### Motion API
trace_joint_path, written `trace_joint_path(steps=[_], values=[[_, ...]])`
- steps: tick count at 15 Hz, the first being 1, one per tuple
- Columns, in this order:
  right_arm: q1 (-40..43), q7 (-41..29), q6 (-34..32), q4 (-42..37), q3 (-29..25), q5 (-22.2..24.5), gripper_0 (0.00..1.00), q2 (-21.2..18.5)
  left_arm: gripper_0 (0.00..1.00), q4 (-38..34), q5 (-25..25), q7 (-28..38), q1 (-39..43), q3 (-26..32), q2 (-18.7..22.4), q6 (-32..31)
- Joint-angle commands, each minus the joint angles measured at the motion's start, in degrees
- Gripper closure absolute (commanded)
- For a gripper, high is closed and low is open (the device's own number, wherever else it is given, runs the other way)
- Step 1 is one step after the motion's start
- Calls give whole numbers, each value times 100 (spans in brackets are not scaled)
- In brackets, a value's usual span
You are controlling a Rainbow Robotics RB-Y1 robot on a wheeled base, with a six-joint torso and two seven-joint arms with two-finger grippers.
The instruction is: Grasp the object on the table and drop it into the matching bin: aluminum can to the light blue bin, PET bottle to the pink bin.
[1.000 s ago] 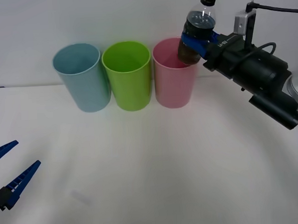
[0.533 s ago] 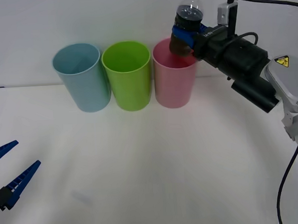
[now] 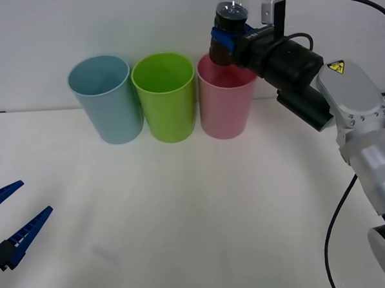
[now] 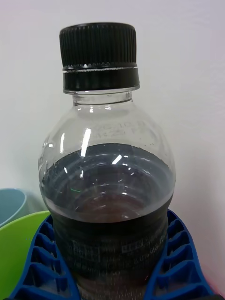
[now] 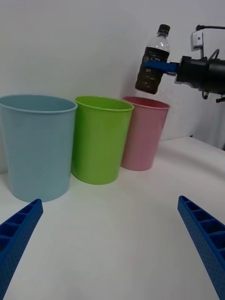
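Gripping clear black-capped PET bottle, right gripper.

Bright even light, soft shadows, sharp

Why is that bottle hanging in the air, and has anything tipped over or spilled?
Nothing stands out. The right gripper holds the PET bottle upright, cap on, above the pink bin. The light blue bin and lime green bin stand upright on the table, no spill. The left gripper waits open.
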Motion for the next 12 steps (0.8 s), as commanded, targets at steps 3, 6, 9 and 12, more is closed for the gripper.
trace_joint_path(steps=[3,6,9,12], values=[[-12,7,16,34,-2,3,100,10,0,0,0,0,0,0,0,0],[-4,16,7,34,-11,3,100,10,0,0,0,0,0,0,0,0],[-4,16,7,34,-38,3,84,2,0,0,0,0,0,0,0,0],[-4,104,-28,34,-108,3,0,-25,0,0,0,0,0,0,0,0]])
